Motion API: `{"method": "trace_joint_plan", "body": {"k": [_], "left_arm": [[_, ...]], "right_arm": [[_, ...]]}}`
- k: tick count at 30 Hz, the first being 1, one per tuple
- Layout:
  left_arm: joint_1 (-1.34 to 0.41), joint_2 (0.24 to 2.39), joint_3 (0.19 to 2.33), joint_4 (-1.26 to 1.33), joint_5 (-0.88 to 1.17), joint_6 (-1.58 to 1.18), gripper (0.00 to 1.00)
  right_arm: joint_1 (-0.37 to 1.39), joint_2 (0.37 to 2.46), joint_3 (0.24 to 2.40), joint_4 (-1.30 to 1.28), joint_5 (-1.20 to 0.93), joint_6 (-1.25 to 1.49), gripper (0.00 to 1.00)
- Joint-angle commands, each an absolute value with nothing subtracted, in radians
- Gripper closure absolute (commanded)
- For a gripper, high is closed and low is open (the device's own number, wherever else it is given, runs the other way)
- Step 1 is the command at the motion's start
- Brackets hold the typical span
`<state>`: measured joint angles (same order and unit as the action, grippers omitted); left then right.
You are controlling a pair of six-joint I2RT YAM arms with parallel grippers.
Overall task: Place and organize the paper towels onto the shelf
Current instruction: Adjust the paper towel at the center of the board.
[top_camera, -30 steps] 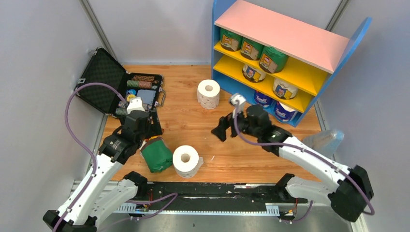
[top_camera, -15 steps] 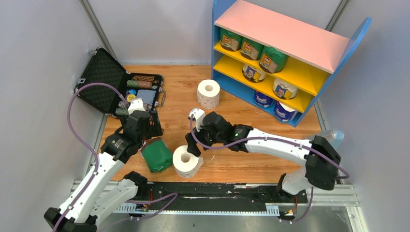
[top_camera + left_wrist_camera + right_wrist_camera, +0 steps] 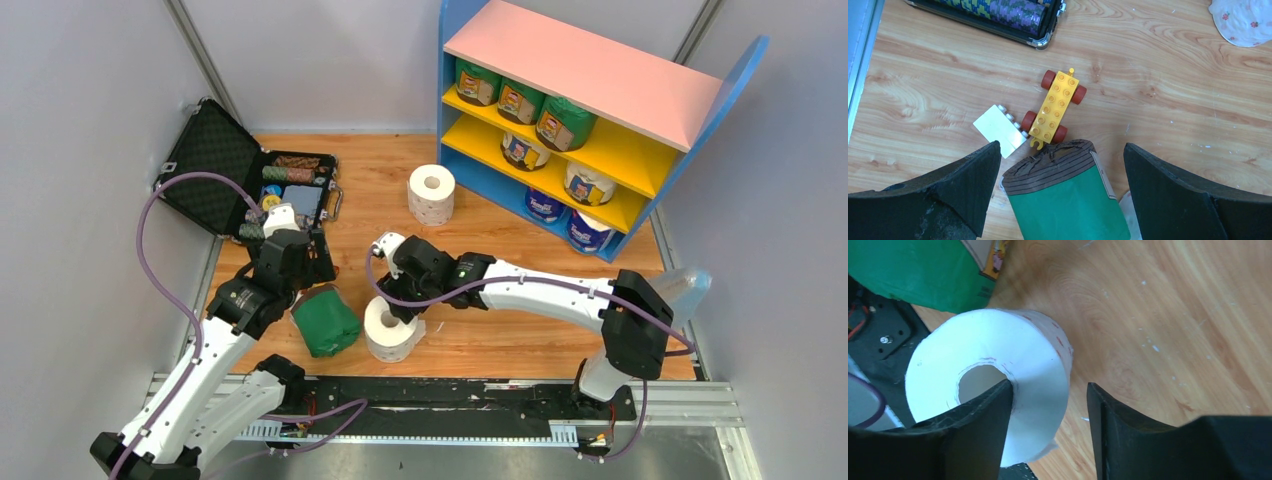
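a yellow toy car (image 3: 1054, 106) with red wheels lies on the wooden table (image 3: 1173, 75) just ahead of the left fingers (image 3: 955, 190), a white brick (image 3: 998, 131) just beside it. further ahead, an open black case (image 3: 208, 160) holds what may be patterned rolls.

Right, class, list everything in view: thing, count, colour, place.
shelf: one, blue, pink, yellow, far right
green-wrapped rolls: three, upper yellow board
cream-wrapped rolls: two, lower yellow board
blue-and-white rolls: two, shelf bottom
lying green roll: one, near left
bare white rolls: two, mid-table and near edge
black case: one, open, far left
toy car: one, yellow, red wheels, by case
white brick: one, beside car
left pincer: one, black, open above lying green roll
right pincer: one, black, open astride nearer bare roll
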<state>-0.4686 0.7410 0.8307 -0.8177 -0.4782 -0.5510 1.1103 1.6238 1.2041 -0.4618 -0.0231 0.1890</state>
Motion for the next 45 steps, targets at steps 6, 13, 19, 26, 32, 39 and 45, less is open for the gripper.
{"method": "trace_joint_plan", "body": {"k": [6, 13, 19, 26, 32, 39, 45], "left_arm": [[-0.463, 0.72, 0.838, -0.786, -0.49, -0.552, 0.0], [-0.463, 0.728, 0.83, -0.804, -0.499, -0.587, 0.0], [-0.463, 0.751, 0.841, -0.859, -0.486, -0.631, 0.0], [-0.463, 0.774, 0.877, -0.996, -0.49, -0.746, 0.0], [-0.463, 0.865, 0.893, -1.144, -0.464, -0.825, 0.0], [-0.463, 0.924, 0.868, -1.162, -0.435, -0.922, 0.0], [-0.463, 0.962, 0.791, -1.065, -0.275, -0.954, 0.0]], "right_arm": [[1.037, 1.615, 1.252, -0.526, 0.27, 0.117, 0.6], [0.841, 1.624, 1.307, -0.501, 0.347, 0.092, 0.8], [0.769, 1.641, 1.346, -0.445, 0.316, 0.054, 0.77], [0.77, 1.508, 1.225, -0.403, 0.177, 0.095, 0.47], [0.772, 1.362, 1.08, -0.343, 0.052, 0.129, 0.21], [0.786, 1.236, 0.949, -0.234, -0.149, 0.104, 0.12], [0.827, 1.159, 0.868, -0.201, -0.246, 0.077, 0.1]]}}
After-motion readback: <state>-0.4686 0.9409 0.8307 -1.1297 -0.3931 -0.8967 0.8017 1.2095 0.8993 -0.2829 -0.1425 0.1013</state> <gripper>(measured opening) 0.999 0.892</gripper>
